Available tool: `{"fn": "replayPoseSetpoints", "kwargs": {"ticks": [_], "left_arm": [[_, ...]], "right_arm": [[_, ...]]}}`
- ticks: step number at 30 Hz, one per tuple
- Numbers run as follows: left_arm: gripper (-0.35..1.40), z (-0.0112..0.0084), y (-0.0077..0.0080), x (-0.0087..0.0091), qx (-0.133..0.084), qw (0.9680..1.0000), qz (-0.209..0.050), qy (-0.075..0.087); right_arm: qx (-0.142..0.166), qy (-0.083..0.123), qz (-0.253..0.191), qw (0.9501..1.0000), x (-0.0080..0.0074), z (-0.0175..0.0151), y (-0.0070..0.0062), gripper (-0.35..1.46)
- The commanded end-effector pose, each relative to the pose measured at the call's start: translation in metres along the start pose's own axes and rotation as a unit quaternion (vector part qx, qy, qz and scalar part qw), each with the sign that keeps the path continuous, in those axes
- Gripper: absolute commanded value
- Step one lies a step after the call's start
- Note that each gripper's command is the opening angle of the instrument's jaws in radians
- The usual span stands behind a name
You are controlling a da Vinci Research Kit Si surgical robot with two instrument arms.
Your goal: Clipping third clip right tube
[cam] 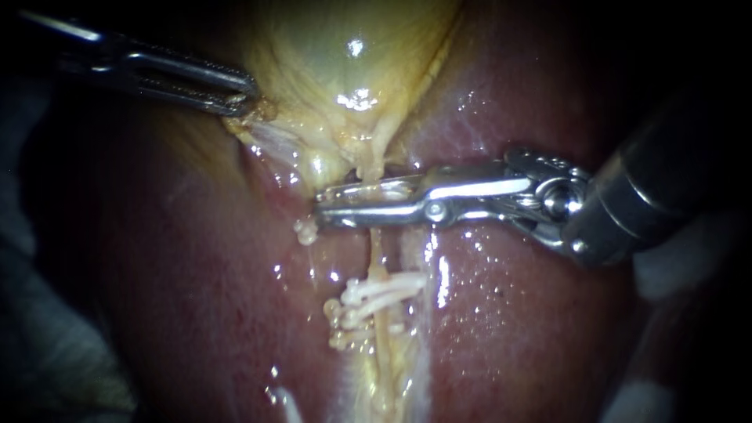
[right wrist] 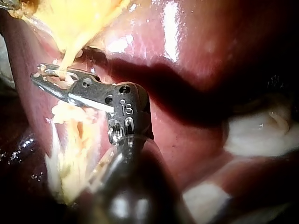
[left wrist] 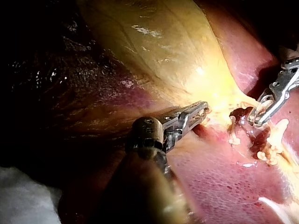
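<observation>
right jaws: right instrument (cam: 329,205) lies across the tube. Its jaws are drawn nearly together and touch the tube from two sides, so they are pinching it. The right wrist view (right wrist: 41,77) also shows a pale strand between them.
tube: thin pale tube (cam: 377,251) runs from the gallbladder (cam: 337,55) neck, through the right jaws and on beyond them over the liver (cam: 509,313). Cannot tell whether it is the right tube or the left.
clips: white clips (cam: 374,294) sit on the tube beyond the right jaws, on the side away from the gallbladder, near the jaws but apart. They are bunched, count unclear.
white bead: small white bead (cam: 305,229) sits just at the right jaw tips. Maybe the end of a clip carried in the jaws, too small to tell.
left jaws: left instrument (cam: 249,95) is pressed shut on the gallbladder fringe, well apart from the right jaws. The left wrist view (left wrist: 203,112) shows the yellow edge pinched.
handling: the tube probably handles as light, soft, wet and slippery. It looks thin enough to tear or cut through if squeezed askew. It has no stiffness of its own and looks to hold its line only through the left jaws' pull.
where to hold: best on the bare stretch between the gallbladder neck and the clips. Take it square across with its whole width inside the jaws, not at the tips.
risk: the tube could slip out past the jaw tips, or nearby fringe could get caught in with it.
</observation>
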Motion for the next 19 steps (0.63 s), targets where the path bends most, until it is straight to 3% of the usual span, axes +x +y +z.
{"fn": "replayPoseSetpoints", "kwargs": {"ticks": [1,18,19], "left_arm": [[-0.35,0.0000,0.0000,0.0000,0.000,1.0000,0.000,0.000],[-0.35,0.0001,0.0000,0.0000,0.000,1.0000,0.000,0.000],[-0.35,0.0001,0.0000,0.0000,0.000,1.0000,0.000,0.000]], "right_arm": [[0.000,0.000,0.012,0.9999,0.0000,0.0000,-0.0001,-0.35],[0.002,-0.002,0.025,0.9997,-0.0006,0.0002,-0.0003,-0.35],[0.002,-0.003,0.025,0.9997,-0.0007,0.0002,-0.0002,-0.25]]}}
